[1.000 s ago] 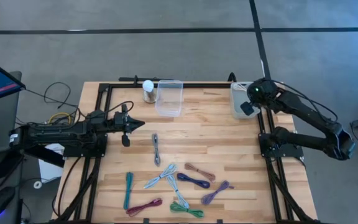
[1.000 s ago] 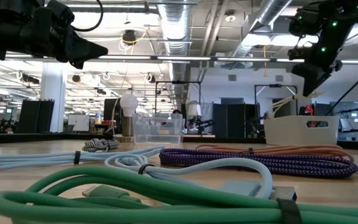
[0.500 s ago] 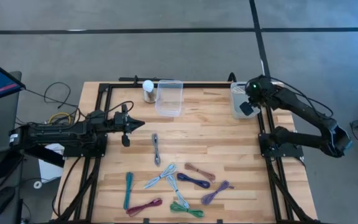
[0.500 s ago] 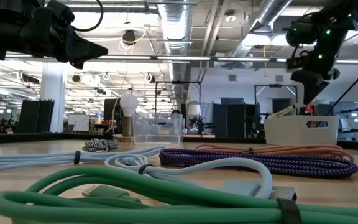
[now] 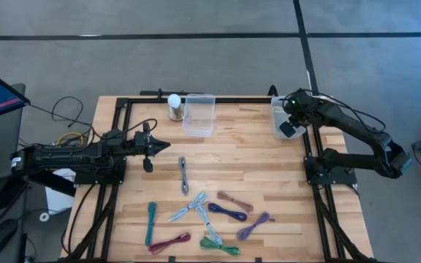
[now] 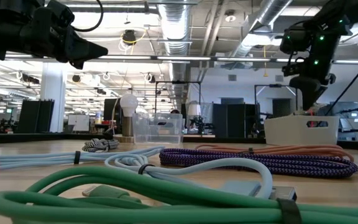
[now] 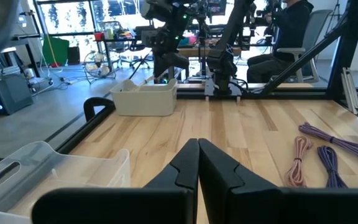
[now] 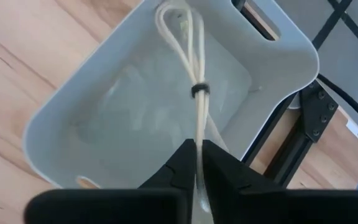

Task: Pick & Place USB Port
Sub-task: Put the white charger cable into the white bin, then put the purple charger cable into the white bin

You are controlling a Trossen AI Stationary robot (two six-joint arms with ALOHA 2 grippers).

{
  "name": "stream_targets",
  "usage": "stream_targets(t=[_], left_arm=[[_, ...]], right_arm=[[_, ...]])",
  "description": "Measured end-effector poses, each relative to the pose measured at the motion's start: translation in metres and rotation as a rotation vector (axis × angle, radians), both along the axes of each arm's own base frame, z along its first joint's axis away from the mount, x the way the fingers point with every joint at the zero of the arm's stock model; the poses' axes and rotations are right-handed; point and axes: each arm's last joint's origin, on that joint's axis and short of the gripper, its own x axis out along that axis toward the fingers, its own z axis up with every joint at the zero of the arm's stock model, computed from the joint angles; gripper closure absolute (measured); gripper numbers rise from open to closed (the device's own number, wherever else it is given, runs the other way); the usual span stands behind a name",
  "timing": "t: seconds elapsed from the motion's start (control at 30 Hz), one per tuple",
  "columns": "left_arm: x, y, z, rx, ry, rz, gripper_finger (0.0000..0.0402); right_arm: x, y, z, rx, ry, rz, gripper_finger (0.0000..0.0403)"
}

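Observation:
My right gripper (image 5: 287, 126) hangs over the white bin (image 5: 278, 109) at the table's far right corner, shut on a cream cable bundle (image 8: 196, 93) bound by a black tie (image 8: 197, 90). The low view shows the same gripper (image 6: 309, 99) just above the bin's rim (image 6: 300, 118). My left gripper (image 5: 165, 146) hovers shut over the table's left side, touching nothing. Several coloured cable bundles (image 5: 210, 212) lie flat on the near middle of the table. My right gripper pinches the cream cable bundle between its two fingers at one end (image 8: 198, 134), coming from above and pointing down. The bundle runs on from the fingers along their line into the bin, looped end (image 8: 176, 15) lowest. I cannot tell whether that end touches the bin.
A clear plastic box (image 5: 199, 115) and a light bulb on a base (image 5: 174, 102) stand at the far edge. A grey cable (image 5: 183, 175) lies mid-table. Black frame rails (image 5: 309, 153) border the table. Bare wood lies between the bin and the clear box.
My right gripper has moved down toward the white bin, carrying the cream cable bundle with it; the bundle has sunk below the bin's rim.

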Motion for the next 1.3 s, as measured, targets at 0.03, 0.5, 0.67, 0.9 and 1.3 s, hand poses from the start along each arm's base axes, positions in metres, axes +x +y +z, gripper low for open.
stream_targets(t=[0.03, 0.5, 0.67, 0.9, 1.3], left_arm=[[0.0, 0.0, 0.0, 0.0, 0.0, 0.0, 0.0392], [0.0, 0.0, 0.0, 0.0, 0.0, 0.0, 0.0392], [0.0, 0.0, 0.0, 0.0, 0.0, 0.0, 0.0392], [0.0, 0.0, 0.0, 0.0, -0.001, 0.0, 0.0392], [0.0, 0.0, 0.0, 0.001, -0.004, 0.0, 0.0392]], right_arm=[[0.0, 0.0, 0.0, 0.0, 0.0, 0.0, 0.037], [0.006, 0.007, 0.004, 0.077, -0.125, 0.176, 0.034], [0.018, 0.022, 0.015, 0.089, -0.278, 0.342, 0.034], [0.03, 0.049, 0.043, -0.054, -0.489, 0.542, 0.034], [0.006, 0.09, 0.069, -0.074, -0.705, 0.616, 0.034]])
